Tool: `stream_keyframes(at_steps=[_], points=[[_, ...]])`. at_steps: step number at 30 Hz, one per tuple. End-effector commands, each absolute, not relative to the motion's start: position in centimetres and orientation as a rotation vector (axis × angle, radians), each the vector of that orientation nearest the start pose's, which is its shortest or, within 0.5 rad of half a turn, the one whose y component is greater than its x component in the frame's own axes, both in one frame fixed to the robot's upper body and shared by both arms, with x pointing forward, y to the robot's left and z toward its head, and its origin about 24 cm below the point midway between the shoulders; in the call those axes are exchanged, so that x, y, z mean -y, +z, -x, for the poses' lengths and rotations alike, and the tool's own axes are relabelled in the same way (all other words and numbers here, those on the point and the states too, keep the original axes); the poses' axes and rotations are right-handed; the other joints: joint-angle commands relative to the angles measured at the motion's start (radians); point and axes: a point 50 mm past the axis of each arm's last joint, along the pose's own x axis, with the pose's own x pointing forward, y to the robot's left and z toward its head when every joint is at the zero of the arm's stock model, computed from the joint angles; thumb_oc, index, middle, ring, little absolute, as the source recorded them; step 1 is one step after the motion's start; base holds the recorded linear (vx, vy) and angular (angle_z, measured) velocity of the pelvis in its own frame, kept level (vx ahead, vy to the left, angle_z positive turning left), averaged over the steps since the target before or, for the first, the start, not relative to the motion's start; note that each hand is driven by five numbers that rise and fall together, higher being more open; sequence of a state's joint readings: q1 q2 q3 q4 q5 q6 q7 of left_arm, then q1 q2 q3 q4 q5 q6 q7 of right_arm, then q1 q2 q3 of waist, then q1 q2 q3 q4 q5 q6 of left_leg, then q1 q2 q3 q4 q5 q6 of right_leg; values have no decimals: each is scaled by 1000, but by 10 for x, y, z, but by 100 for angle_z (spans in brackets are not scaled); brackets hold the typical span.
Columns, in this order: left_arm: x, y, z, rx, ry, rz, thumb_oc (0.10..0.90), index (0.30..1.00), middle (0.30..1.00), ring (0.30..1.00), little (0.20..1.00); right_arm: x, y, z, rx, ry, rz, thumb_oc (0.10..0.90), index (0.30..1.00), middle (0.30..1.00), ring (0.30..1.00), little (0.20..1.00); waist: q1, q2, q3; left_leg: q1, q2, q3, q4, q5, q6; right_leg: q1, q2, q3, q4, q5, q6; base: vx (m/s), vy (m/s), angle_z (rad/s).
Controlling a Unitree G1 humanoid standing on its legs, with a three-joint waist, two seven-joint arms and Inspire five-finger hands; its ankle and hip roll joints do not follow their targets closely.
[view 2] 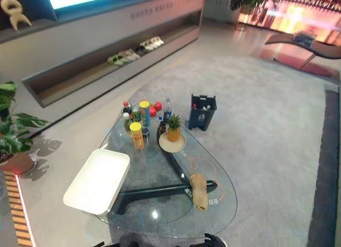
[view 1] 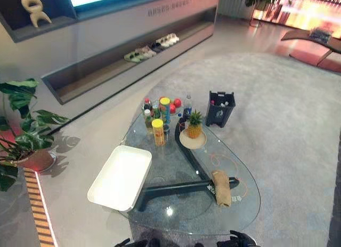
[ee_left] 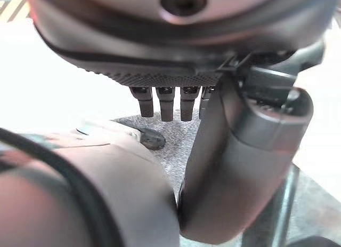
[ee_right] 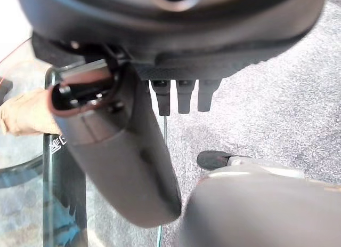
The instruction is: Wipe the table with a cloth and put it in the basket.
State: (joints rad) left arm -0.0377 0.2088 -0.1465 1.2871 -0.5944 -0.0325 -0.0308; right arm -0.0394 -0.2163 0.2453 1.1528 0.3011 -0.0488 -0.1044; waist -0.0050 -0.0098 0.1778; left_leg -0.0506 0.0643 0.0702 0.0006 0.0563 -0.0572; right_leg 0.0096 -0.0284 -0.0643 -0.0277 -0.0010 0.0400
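Note:
A tan cloth [view 1: 221, 187] lies rolled up on the near right part of the glass table [view 1: 242, 212], over the dark table leg. It also shows as a tan lump in the right wrist view [ee_right: 26, 112]. A white rectangular basket [view 1: 121, 176] sits on the table's left edge. A dark basket [view 1: 220, 108] holding bottles stands on the carpet past the table. My left hand [ee_left: 240, 167] and right hand [ee_right: 122, 156] hang low at the table's near edge, fingers straight, holding nothing. The right hand [view 1: 240, 240] is a short way in front of the cloth, apart from it.
Several bottles and cans [view 1: 159, 119], red fruit [view 1: 177, 102] and a pineapple on a round plate [view 1: 193, 130] crowd the table's far end. A potted plant [view 1: 21, 129] stands at the left. A low shelf with shoes [view 1: 152, 47] runs along the far wall.

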Motion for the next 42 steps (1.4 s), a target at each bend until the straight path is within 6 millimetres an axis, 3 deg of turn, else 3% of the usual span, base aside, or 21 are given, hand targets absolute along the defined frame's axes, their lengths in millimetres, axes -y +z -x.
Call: stream_keyframes(at_steps=[1,2,9,24,36,42], points=[[-211,-158,-121,-1061,322,286,800,900,900,900,900,206,-126,-179,-804,-202,107,800,900,900,900,900,-24,-42,72,-50,-82,27,146,-112,61,-100,-8,-22,97,20,-1,-316,14,-5],[-209,-155,-132,-1018,306,280,800,900,900,900,900,205,-111,-198,-703,-220,115,800,900,900,900,900,-33,-40,110,-105,-86,23,184,-108,62,-160,-4,-24,149,11,-8,-221,16,-4],[-205,-141,-159,-884,275,275,800,900,900,900,900,206,-43,-249,-359,-306,157,800,900,900,900,900,-53,-31,197,-261,-98,-1,277,-97,55,-323,1,-34,261,-6,-20,-114,26,-1],[-195,-118,-194,-722,232,291,800,900,900,900,900,218,64,-288,136,-624,248,800,900,900,900,900,-62,-1,333,-408,-115,13,346,-100,61,-460,-11,-32,308,3,-21,-30,60,2],[-166,-91,-227,-580,132,280,800,900,900,900,900,212,105,-306,255,-749,253,800,900,900,900,900,-56,25,342,-564,-119,29,376,-91,65,-614,-18,-21,335,20,-16,10,43,-3],[-162,-91,-228,-605,132,286,800,900,900,900,900,204,121,-312,304,-786,234,800,900,900,900,900,-46,33,342,-623,-126,22,374,-80,66,-673,-15,-23,337,33,-15,0,0,0]])
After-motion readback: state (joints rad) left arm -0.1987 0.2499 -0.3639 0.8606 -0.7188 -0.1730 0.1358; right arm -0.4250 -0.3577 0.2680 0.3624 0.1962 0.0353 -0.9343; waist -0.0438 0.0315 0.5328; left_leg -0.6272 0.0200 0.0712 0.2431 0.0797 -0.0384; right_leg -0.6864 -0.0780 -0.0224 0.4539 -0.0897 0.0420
